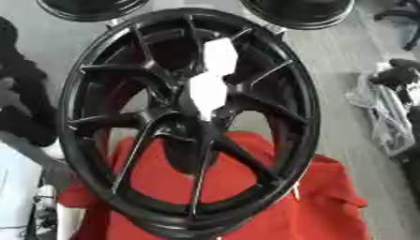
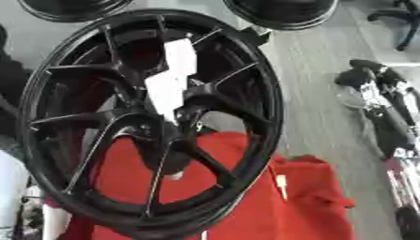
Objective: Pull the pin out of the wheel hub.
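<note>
A large black spoked wheel hub (image 1: pixel 189 122) stands tilted and fills most of the view, its lower rim over a red cloth (image 1: pixel 328 206). Two white patches (image 2: pixel 170 79) cover its centre, so I cannot make out a pin there. A small pale stick-like thing (image 2: pixel 281 183) lies on the red cloth just right of the rim. Black and white odds and ends with clear plastic lie on the floor well to the right of the hub, apart from it. At the left edge a dark blurred shape (image 1: pixel 18 93), seemingly a person in dark clothes, shows beside the rim.
Two more black wheels (image 1: pixel 299 11) (image 1: pixel 90 8) lie at the top edge on the grey floor (image 2: pixel 316 93). White things (image 1: pixel 16 187) show at the lower left. A chair base (image 2: pixel 402 18) stands at the top right.
</note>
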`<action>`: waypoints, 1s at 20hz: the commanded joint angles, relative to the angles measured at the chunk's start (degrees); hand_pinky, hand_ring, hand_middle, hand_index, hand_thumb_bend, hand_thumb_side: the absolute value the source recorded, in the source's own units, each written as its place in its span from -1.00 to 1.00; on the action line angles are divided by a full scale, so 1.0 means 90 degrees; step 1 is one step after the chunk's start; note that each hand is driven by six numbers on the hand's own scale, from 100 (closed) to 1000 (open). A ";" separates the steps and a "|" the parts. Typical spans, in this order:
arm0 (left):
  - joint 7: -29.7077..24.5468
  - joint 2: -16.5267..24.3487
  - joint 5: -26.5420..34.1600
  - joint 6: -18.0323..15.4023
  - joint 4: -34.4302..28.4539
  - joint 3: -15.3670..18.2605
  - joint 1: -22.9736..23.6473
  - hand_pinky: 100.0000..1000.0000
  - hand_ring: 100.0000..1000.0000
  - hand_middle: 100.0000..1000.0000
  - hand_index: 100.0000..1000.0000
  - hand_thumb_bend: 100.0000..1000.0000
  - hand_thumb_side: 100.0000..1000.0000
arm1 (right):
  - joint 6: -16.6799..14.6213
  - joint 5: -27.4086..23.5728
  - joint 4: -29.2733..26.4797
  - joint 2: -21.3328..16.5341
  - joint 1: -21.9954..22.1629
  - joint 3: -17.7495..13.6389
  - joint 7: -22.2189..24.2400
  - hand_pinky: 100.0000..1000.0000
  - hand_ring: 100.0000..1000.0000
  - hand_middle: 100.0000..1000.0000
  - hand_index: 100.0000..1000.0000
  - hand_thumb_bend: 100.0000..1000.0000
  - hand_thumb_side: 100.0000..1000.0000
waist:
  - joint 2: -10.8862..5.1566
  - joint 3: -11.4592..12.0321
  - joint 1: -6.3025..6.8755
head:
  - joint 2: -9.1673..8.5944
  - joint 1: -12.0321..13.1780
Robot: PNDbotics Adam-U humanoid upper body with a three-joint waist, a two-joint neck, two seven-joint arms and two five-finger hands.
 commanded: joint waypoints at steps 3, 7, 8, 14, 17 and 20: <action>-0.0020 0.0062 -0.0046 -0.0012 -0.0067 0.0010 -0.0019 0.61 0.64 0.60 0.65 -1.00 0.57 | -0.0016 0.0034 -0.0045 -0.0109 -0.0035 -0.0025 -0.0018 0.79 0.29 0.11 0.47 -1.00 -0.02 | -0.0088 0.0005 0.0002 | -0.0059 0.0026; -0.0006 0.0071 -0.0060 -0.0001 -0.0064 0.0005 -0.0014 0.62 0.64 0.60 0.65 -1.00 0.56 | -0.0058 0.0028 -0.0126 -0.0233 -0.0068 0.0002 0.0000 0.79 0.29 0.10 0.47 -1.00 -0.03 | -0.0092 0.0000 0.0002 | -0.0037 0.0018; -0.0005 0.0075 -0.0060 0.0000 -0.0065 0.0003 -0.0012 0.62 0.64 0.60 0.65 -1.00 0.56 | -0.0075 0.0010 -0.0178 -0.0306 -0.0083 0.0018 0.0019 0.79 0.29 0.11 0.48 -1.00 -0.03 | -0.0096 -0.0002 0.0002 | -0.0028 0.0016; -0.0037 0.0117 -0.0054 0.0000 -0.0056 -0.0032 -0.0004 0.62 0.64 0.60 0.65 -1.00 0.55 | -0.0341 -0.0207 -0.0842 -0.1505 -0.0466 0.0234 0.0176 0.76 0.31 0.13 0.50 -1.00 -0.11 | -0.0156 0.0006 -0.0007 | 0.0064 -0.0029; -0.0059 0.0136 -0.0047 -0.0002 -0.0048 -0.0052 0.0002 0.62 0.64 0.60 0.65 -1.00 0.55 | -0.0650 -0.0299 -0.0894 -0.2323 -0.0782 0.0421 0.0283 0.74 0.32 0.15 0.52 -1.00 -0.23 | -0.0196 0.0051 -0.0025 | 0.0098 -0.0063; -0.0076 0.0165 -0.0050 0.0001 -0.0034 -0.0070 0.0024 0.62 0.64 0.60 0.65 -1.00 0.55 | -0.0811 -0.0287 -0.0900 -0.3003 -0.1111 0.0636 0.0367 0.72 0.33 0.16 0.53 -1.00 -0.29 | -0.0233 0.0086 -0.0044 | 0.0137 -0.0061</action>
